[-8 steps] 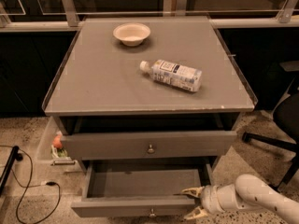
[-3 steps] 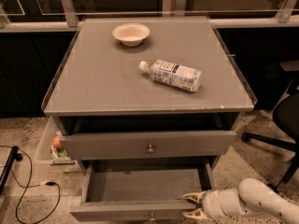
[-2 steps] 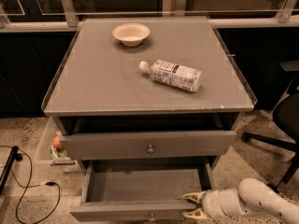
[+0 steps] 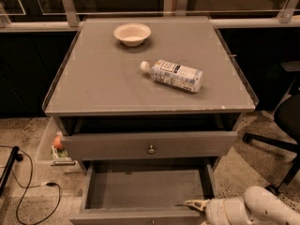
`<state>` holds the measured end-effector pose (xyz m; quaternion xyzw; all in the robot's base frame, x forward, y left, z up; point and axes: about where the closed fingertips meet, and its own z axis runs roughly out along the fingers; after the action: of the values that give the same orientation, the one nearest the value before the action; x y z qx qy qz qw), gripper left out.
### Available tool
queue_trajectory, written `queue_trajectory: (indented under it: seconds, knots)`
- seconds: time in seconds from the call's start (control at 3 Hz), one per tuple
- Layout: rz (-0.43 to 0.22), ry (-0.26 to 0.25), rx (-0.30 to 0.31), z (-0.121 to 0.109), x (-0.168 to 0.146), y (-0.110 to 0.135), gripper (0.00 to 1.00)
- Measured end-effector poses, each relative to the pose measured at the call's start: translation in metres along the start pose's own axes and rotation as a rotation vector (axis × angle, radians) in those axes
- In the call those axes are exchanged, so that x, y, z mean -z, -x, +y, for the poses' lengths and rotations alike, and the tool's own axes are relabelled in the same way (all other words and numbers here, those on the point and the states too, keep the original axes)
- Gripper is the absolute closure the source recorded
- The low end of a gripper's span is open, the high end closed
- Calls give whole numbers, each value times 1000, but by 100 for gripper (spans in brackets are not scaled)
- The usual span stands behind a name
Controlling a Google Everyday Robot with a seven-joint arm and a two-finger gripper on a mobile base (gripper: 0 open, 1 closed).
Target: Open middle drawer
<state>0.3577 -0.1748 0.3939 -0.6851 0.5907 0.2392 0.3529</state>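
Observation:
The middle drawer [image 4: 145, 189] stands pulled out below the top drawer, its plain grey tray bare. Its low front runs along the bottom edge of the camera view, and its knob is cut off there. My gripper [image 4: 194, 204] is at the lower right, on the drawer's front right corner at the top edge of the front panel. The white arm [image 4: 255, 210] comes in behind it from the right. The lower part of the gripper is out of view.
The taller top drawer [image 4: 151, 149] with a round knob sits slightly out above. On the cabinet top lie a plastic bottle [image 4: 172, 75] and a white bowl [image 4: 132, 33]. An office chair base [image 4: 272, 139] stands to the right, and cables [image 4: 28, 191] lie on the floor to the left.
The middle drawer has slid out a little further towards the camera. My gripper has moved forward with its front edge.

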Motion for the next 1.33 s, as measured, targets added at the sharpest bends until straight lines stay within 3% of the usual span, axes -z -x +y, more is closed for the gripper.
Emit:
queue_trajectory:
  seconds: [0.33,0.67,1.33]
  knots:
    - [-7,3,-1,5,1,2,58]
    - [-7,3,-1,5,1,2,55]
    - [-7,4,-1,5,1,2,9]
